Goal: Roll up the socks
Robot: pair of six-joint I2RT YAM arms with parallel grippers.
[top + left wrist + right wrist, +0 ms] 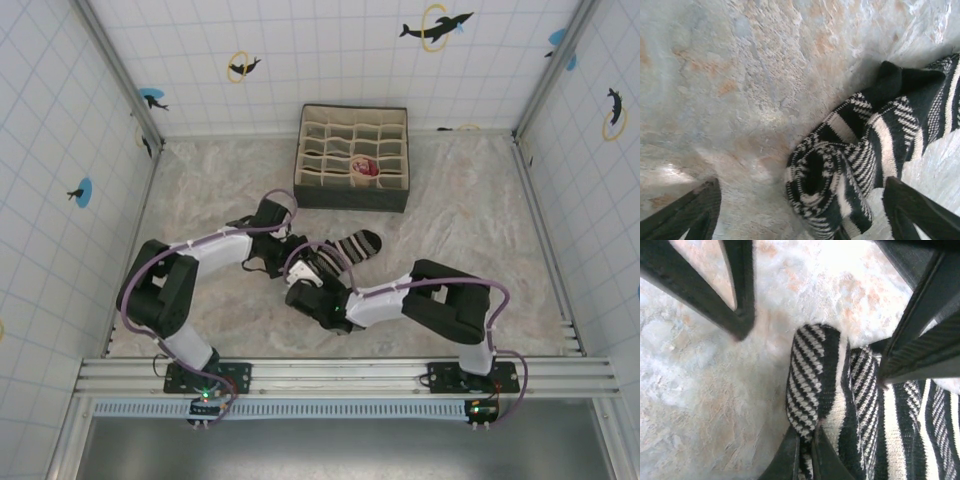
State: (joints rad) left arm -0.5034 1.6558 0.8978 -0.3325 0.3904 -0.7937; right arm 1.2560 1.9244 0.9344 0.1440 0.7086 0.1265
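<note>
Ok so the striped sock [358, 243] lies on the marbled worktop [200, 190] around the middle of the top view, just below the box [350, 196]. One end is coiled up into a chunky roll and the rest trails off flat toward the upper right.

The left pincer [801, 182] is spread wide. In its own camera the two black fingers [695, 210] sit at the bottom corners of the frame with the rolled end sitting between them, not touched by either as far as I can see. The roll's spiral faces that camera, down in the lower middle.

The right pincer [807, 437] is squeezed nearly flat, with the tips together at the bottom centre of its view, nipping the lower edge of the roll. In that same view the left arm's fingers stand in the upper left and along the right side, straddling the sock.

From above both pincers crowd together at the sock's left end, arms coming in from either side.

Also a small red bundle [365, 168] sits in one cell of the box, toward its lower right.
</note>
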